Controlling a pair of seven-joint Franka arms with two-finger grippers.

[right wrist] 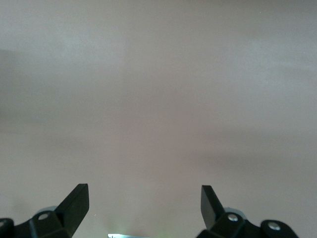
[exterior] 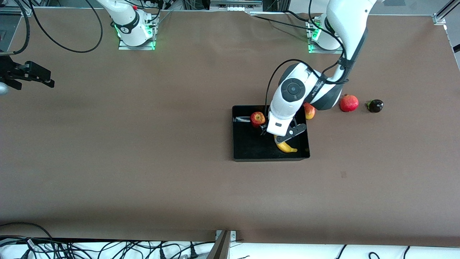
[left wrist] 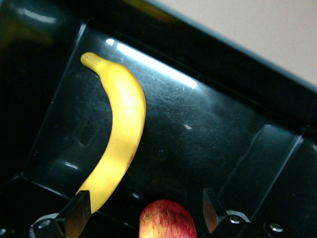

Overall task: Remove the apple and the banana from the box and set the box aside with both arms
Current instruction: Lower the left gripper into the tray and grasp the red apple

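Observation:
The black box point(exterior: 235, 144) lies on the table toward the left arm's end. The red apple point(exterior: 257, 118) sits in the box, in the corner farthest from the front camera. The yellow banana point(exterior: 286, 146) lies in the box nearer the front camera, partly hidden by my left hand. My left gripper point(exterior: 265, 128) hangs low over the box, open. In the left wrist view its fingers point(left wrist: 79, 213) stand apart on either side of the apple point(left wrist: 166, 220), with the banana point(left wrist: 121, 134) on the box floor point(left wrist: 208, 134). My right gripper point(right wrist: 144, 198) is open and empty over bare table; it waits.
A second reddish-yellow apple point(exterior: 309, 110) lies just outside the box, partly under the left arm. A red pomegranate point(exterior: 349, 103) and a small dark fruit point(exterior: 375, 105) lie beside it toward the left arm's end. A black device point(exterior: 30, 73) shows at the right arm's end.

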